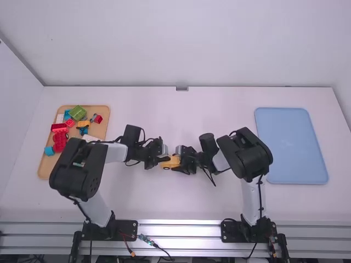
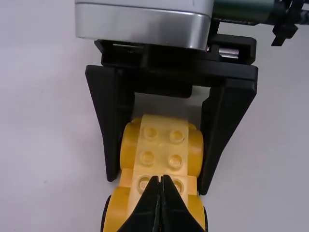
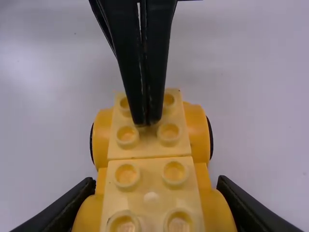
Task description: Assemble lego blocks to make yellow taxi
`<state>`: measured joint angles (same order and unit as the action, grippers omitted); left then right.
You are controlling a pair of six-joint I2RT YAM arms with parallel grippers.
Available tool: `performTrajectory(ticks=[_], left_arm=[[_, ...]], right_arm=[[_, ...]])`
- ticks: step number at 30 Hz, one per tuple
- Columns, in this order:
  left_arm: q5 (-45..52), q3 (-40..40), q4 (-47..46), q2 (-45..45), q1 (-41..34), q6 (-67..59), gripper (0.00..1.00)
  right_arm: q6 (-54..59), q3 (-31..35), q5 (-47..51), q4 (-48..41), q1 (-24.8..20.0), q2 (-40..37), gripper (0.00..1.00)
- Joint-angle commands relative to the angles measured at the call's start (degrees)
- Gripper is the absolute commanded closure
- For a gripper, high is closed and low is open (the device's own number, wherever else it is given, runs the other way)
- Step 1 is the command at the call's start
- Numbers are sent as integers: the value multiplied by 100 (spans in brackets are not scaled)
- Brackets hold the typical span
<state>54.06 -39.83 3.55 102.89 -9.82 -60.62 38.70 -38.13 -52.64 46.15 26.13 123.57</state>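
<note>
While right claw [image 1: 176, 163] grips yellow car [image 3: 150, 164], left claw [image 1: 165, 159] closed, over studs [image 3: 169, 133]

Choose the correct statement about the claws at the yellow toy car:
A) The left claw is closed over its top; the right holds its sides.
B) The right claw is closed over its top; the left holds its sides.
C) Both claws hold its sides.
A: the left claw has its fingertips together above the yellow car, while the right claw has one finger against each side.
</note>
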Motion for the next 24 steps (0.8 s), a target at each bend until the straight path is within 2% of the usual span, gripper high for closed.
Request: performTrajectory(ticks=[1, 7, 10, 13, 17, 24], left_arm=[[-651, 186, -262, 353, -219, -199, 98], [-730, 186, -446, 392, -216, -546, 98], [-979, 160, -372, 390, -219, -275, 98], [-608, 42, -363, 322, -219, -221, 98], [343, -179, -844, -336, 42, -876, 98], [369, -557, -1438, -1453, 520, -455, 97]], right_arm=[[-138, -52, 256, -52, 15, 101, 77], [-118, -50, 321, -4, 4, 101, 78], [-140, -107, 299, -48, -48, 101, 78], [-114, -166, 299, -162, -90, 101, 77], [-116, -264, 302, -350, -188, 101, 78], [31, -297, 299, -503, -184, 101, 77]])
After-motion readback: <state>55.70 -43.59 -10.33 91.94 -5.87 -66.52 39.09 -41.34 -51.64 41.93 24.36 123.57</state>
